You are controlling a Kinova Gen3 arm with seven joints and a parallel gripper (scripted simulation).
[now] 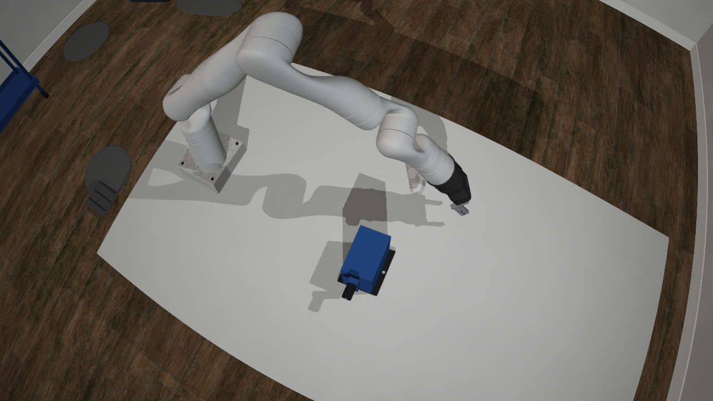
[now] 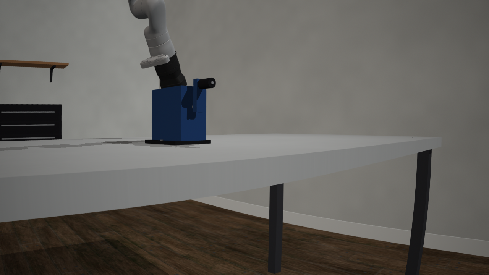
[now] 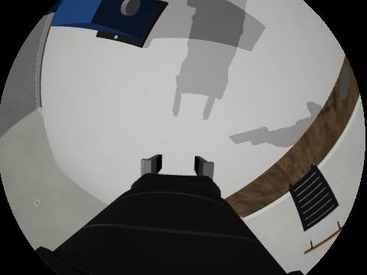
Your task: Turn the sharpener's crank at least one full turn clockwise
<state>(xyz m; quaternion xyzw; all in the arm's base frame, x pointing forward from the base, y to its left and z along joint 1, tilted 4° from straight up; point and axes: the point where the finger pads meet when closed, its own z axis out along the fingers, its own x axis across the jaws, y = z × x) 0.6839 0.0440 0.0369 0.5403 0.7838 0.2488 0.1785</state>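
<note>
A blue box-shaped sharpener point(image 1: 366, 257) point(image 2: 175, 112) point(image 3: 97, 2) stands on a black base plate in the middle of the white table point(image 1: 498, 299) point(image 2: 239, 153). Its crank arm points up, with the black handle point(image 1: 348, 292) point(image 2: 206, 83) at the top, sticking out from the near side. My gripper point(image 1: 461, 210) point(image 3: 178, 162) is open and empty. It hangs above the table behind and to the right of the sharpener, well apart from it. In the side view the sharpener hides its fingers. The wrist view shows the sharpener's far side with a round hole point(image 3: 131, 5).
The arm's base point(image 1: 211, 167) is mounted at the middle of the table's left edge. Wooden floor surrounds the table. A black drawer unit point(image 2: 30, 121) and a wall shelf point(image 2: 34, 64) stand by the far wall.
</note>
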